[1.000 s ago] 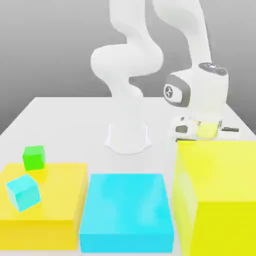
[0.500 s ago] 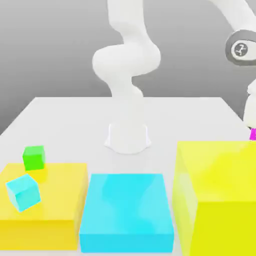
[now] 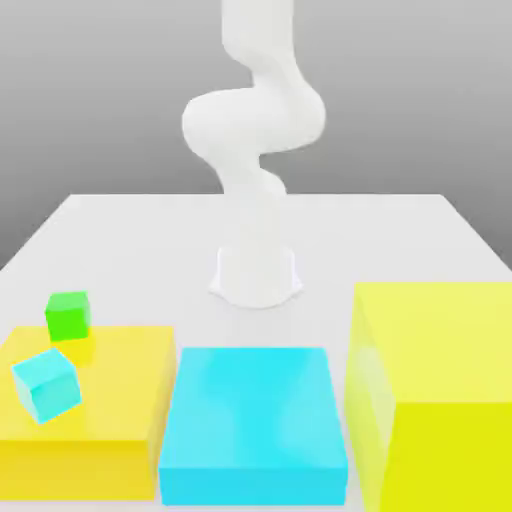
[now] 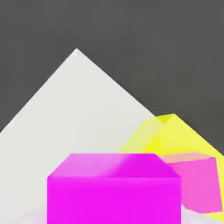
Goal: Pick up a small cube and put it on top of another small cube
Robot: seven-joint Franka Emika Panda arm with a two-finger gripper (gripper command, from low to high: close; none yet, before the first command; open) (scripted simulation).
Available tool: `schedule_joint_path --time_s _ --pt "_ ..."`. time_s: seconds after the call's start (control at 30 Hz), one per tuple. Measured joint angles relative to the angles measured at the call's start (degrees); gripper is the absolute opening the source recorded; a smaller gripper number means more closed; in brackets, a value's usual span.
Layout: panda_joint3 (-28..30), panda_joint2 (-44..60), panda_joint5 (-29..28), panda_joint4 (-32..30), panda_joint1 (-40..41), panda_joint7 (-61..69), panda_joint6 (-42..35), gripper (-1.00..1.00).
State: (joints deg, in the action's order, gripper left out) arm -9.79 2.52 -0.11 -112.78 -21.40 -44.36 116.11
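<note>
The small cube (image 4: 113, 188) sits close under the hand camera, magenta and high above the worktop (image 3: 140, 250), so I judge the pincer to be clamped shut on it, carrying it clear of the blocks. Below it lies the tall yellow block (image 4: 175, 131), which takes a pink reflection of the cube. On the low yellow block (image 3: 100, 400) at the exterior view's left rest a green cube (image 3: 67, 315) and a tilted cyan cube (image 3: 46, 384), either a likely stacking base; the big cyan block (image 3: 255, 420) lies between.
</note>
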Motion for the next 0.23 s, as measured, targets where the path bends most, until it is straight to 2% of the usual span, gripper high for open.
schedule_joint_path --time_s 0.1,0.13,0.23 --pt "-0.15 2.43 -0.51 -3.94 0.03 -1.02 5.58 -1.00" --pt "-0.15 2.91 -0.61 -4.73 -0.01 -1.12 6.79 1.00" --pt "-0.15 2.91 -0.60 -4.73 -0.01 -1.12 6.79 1.00"
